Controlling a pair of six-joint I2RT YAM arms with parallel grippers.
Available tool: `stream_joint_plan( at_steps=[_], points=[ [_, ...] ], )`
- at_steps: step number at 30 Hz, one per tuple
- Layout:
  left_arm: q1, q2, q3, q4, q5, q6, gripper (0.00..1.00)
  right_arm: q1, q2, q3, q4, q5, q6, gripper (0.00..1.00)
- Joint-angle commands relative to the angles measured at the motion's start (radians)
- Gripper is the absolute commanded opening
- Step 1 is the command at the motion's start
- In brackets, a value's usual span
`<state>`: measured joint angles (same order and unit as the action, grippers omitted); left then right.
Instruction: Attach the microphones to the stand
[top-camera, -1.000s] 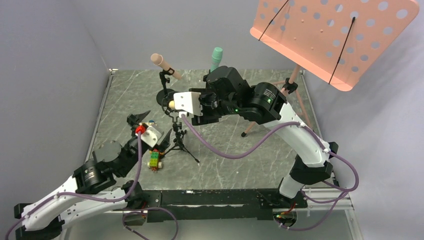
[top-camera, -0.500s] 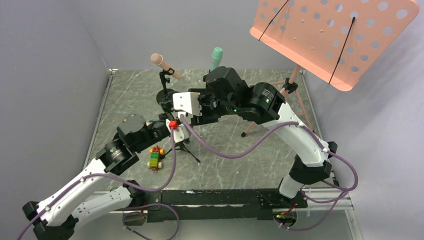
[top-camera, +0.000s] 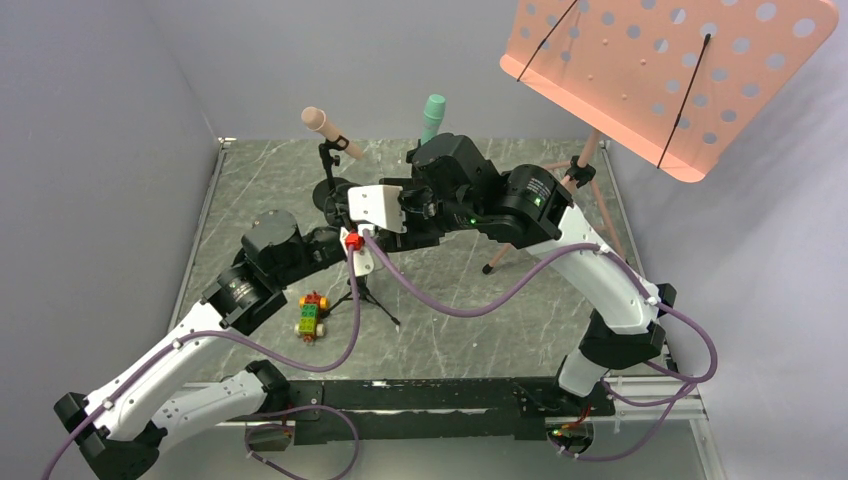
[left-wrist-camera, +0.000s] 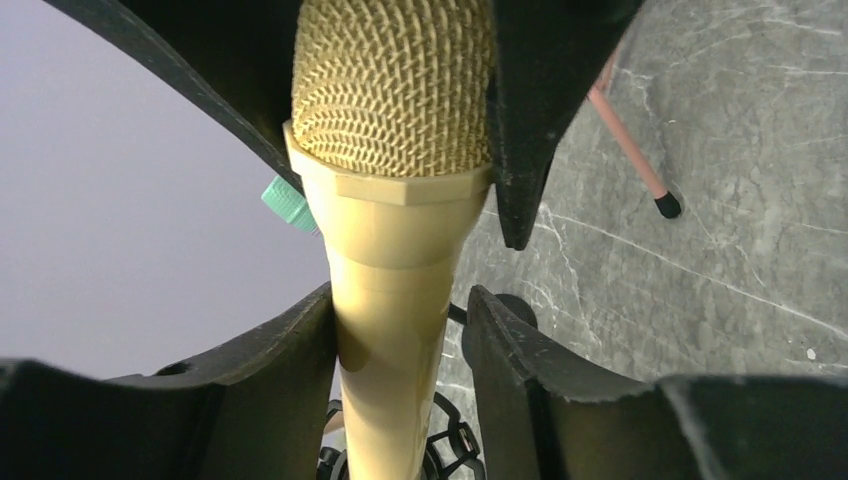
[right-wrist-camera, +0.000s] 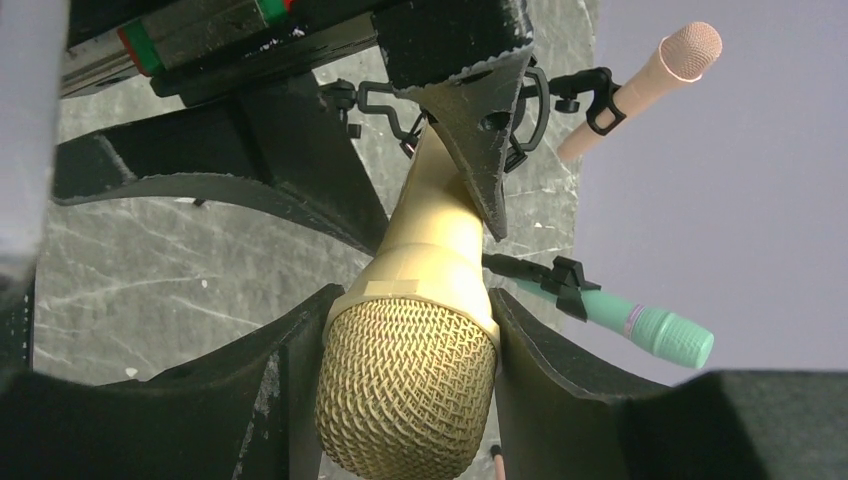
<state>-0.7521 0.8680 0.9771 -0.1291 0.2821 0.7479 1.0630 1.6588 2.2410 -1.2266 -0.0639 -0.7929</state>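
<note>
Right gripper (right-wrist-camera: 408, 305) clamps mesh head of pale yellow microphone (right-wrist-camera: 430, 250); left gripper (left-wrist-camera: 398, 300) narrow around its handle, contact not discernible; handle end at stand clip (left-wrist-camera: 445, 455)

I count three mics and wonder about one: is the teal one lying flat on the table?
No, a black clip grips the teal microphone and holds it up in the air.
</note>
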Motion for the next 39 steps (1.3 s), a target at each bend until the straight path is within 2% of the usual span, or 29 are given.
stream_joint_plan(
  at_steps=[1,5,7,9,12,13,16,19,20,21,32,39],
  points=[
    [-0.006,0.004,0.024,0.069,0.032,-0.016,0.49,0.000,0.003,0.022,0.037,0.027,0.008,0.20],
    [-0.008,0.017,0.031,0.068,0.001,-0.015,0.35,0.001,0.011,0.036,0.031,0.013,0.008,0.20],
    [-0.007,0.020,0.031,0.072,-0.003,-0.012,0.33,0.002,0.015,0.042,0.028,0.007,0.008,0.21],
    [-0.007,0.020,0.027,0.077,-0.002,-0.008,0.27,0.002,0.018,0.046,0.027,-0.001,0.007,0.21],
    [-0.007,0.021,0.025,0.088,-0.012,-0.008,0.05,0.003,0.019,0.049,0.024,-0.007,0.007,0.23],
    [-0.007,0.018,0.020,0.099,-0.018,-0.008,0.00,0.003,0.019,0.049,0.023,-0.008,0.007,0.27],
    [-0.006,-0.005,-0.013,0.166,-0.040,-0.022,0.00,0.003,0.018,0.048,0.024,-0.013,0.012,0.47],
    [-0.002,-0.030,-0.041,0.217,-0.050,-0.045,0.00,0.002,0.014,0.049,0.024,-0.021,0.018,0.73],
    [0.001,-0.038,-0.045,0.223,-0.048,-0.055,0.00,0.003,0.010,0.051,0.023,-0.022,0.020,0.91],
    [0.004,-0.042,-0.048,0.226,-0.046,-0.066,0.00,0.002,0.009,0.054,0.024,-0.024,0.023,0.99],
    [0.046,-0.109,-0.140,0.334,-0.039,-0.191,0.00,-0.007,-0.042,0.100,0.027,-0.055,0.058,1.00],
    [0.081,-0.167,-0.228,0.441,-0.062,-0.276,0.00,-0.092,-0.093,0.101,0.009,-0.110,0.071,1.00]
  ],
)
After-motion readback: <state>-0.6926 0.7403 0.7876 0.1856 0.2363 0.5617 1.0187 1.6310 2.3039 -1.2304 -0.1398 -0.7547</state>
